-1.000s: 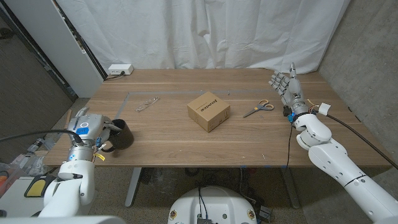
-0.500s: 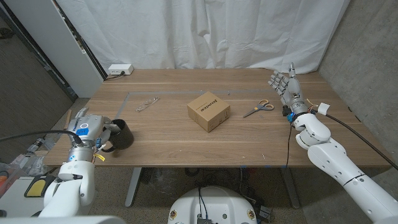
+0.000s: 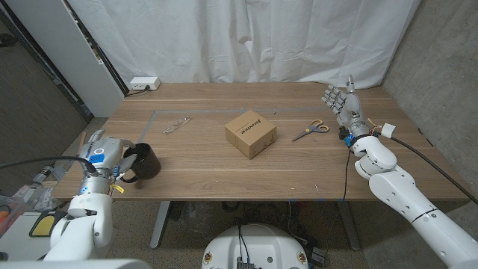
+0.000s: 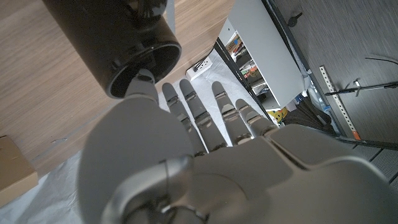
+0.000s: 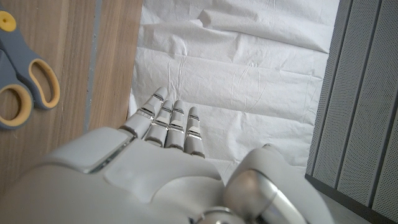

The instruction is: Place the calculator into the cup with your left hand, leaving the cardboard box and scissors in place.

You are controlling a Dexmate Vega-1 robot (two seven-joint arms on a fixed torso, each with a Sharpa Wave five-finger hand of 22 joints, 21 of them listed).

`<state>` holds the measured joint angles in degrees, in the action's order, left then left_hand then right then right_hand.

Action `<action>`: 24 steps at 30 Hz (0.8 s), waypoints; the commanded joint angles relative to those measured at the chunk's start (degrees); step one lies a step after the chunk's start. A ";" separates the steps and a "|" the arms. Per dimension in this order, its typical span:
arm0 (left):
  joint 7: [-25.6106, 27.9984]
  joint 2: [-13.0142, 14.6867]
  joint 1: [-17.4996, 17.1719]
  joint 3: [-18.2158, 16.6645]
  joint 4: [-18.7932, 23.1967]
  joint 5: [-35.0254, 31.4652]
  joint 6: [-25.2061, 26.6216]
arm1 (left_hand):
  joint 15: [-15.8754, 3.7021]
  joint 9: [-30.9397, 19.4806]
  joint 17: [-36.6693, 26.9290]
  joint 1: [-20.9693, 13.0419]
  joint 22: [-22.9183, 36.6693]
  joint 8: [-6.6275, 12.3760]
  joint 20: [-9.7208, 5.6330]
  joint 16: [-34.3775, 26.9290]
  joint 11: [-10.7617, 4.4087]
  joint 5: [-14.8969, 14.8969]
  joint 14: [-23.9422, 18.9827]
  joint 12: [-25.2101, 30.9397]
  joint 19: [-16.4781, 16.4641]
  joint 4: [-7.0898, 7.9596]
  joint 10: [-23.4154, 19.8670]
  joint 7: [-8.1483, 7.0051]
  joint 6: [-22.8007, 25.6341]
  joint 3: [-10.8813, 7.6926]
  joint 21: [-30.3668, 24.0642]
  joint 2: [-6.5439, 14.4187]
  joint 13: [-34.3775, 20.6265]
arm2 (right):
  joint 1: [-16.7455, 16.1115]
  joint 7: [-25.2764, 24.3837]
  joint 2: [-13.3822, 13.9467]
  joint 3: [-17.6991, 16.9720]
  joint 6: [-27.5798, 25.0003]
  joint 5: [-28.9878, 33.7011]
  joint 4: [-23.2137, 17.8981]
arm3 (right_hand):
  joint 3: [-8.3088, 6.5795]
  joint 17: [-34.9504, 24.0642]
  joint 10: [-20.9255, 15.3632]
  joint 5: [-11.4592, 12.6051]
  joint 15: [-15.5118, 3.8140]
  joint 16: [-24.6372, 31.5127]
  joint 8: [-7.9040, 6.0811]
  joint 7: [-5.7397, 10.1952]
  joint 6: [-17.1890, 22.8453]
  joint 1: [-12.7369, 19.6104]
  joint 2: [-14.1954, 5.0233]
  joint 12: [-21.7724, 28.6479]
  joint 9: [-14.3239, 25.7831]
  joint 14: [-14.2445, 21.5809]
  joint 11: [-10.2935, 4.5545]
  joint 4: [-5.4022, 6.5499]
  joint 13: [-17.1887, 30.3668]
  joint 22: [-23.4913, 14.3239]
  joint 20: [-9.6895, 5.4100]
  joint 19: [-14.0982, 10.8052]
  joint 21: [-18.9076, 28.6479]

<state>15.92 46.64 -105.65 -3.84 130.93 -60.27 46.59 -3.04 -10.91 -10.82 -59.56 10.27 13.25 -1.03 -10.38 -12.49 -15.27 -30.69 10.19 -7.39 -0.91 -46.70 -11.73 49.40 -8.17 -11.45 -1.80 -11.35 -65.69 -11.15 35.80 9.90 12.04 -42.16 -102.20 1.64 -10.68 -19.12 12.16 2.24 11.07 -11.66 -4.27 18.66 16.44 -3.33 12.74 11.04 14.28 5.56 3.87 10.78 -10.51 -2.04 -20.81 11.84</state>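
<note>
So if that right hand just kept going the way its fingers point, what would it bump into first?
Probably nothing on the table: the right hand points past the far edge toward the white curtain, with the scissors off to its side. Depth is unclear.

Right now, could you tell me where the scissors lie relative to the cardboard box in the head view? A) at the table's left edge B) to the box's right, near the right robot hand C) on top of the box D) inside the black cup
B: the scissors lie flat on the table right of the cardboard box, apart from it and close to the raised right robot hand.
</note>
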 commanded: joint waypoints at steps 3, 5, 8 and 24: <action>1.01 -0.32 -0.73 -1.16 0.76 1.28 -0.55 | -8.25 -0.09 -0.07 0.89 0.28 -0.17 0.16 -0.31 0.11 -0.61 0.40 0.18 0.46 0.40 0.57 0.23 -0.38 0.12 0.07 -0.12 -0.19 | -0.30 -0.10 -0.02 -0.08 0.36 0.12 -0.39 | 0.12 -0.13 -0.38 0.38 0.31 -0.18 0.17 0.04 0.15 0.28 -0.61 -0.15 0.13 0.18 0.23 0.03 0.14 -0.17 0.15 -0.15 -0.15; 1.75 -0.45 -1.20 -1.74 0.83 1.61 -1.32 | -8.26 -0.07 -0.08 1.01 0.28 -0.18 0.22 -0.34 0.10 -0.69 0.43 0.20 0.50 0.48 0.65 0.26 -0.38 0.16 0.07 -0.12 -0.20 | -0.41 -0.18 -0.03 -0.07 0.42 0.23 -0.52 | 0.12 -0.13 -0.36 0.38 0.28 -0.18 0.17 0.04 0.16 0.28 -0.62 -0.15 0.13 0.18 0.24 0.02 0.14 -0.18 0.15 -0.15 -0.14; 3.64 -1.44 -2.06 -3.04 1.23 2.96 -3.28 | -8.24 -0.11 -0.09 1.33 0.29 0.03 0.26 -0.44 0.10 -0.87 0.37 0.31 0.43 0.68 0.69 0.05 0.09 0.25 0.00 -0.08 -0.22 | -0.57 -0.21 -0.08 -0.06 0.62 0.34 -0.64 | 0.12 -0.13 -0.35 0.38 0.29 -0.20 0.17 0.04 0.14 0.30 -0.63 -0.16 0.13 0.14 0.24 0.01 0.14 -0.18 0.15 -0.15 -0.14; 2.13 -3.07 -3.77 -6.14 2.69 1.39 -5.78 | -8.44 -0.20 -0.05 1.93 0.29 0.42 0.26 -0.65 0.11 -1.45 0.18 0.72 0.26 1.14 0.14 0.00 0.99 0.37 -0.15 0.08 -0.27 | -1.09 -0.36 -0.09 0.50 0.34 0.67 -1.41 | 0.15 -0.13 -0.45 0.37 0.32 -0.17 0.16 0.11 0.17 0.34 -0.70 -0.13 0.13 0.21 0.17 -0.04 0.14 -0.18 0.17 -0.15 -0.15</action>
<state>18.65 44.72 -108.50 -8.05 132.93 -58.26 42.99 -2.76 -10.91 -10.82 -58.05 10.27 13.25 -0.71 -10.63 -12.50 -16.15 -30.26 10.61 -7.08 0.00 -46.10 -11.78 49.91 -7.70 -11.45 -1.64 -11.34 -66.51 -11.25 35.60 9.98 12.93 -41.62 -102.93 1.64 -10.68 -19.12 12.16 2.24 11.07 -11.66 -4.28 18.66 16.74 -3.63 12.74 11.04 14.28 5.55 3.88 10.78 -10.51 -2.04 -20.81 11.84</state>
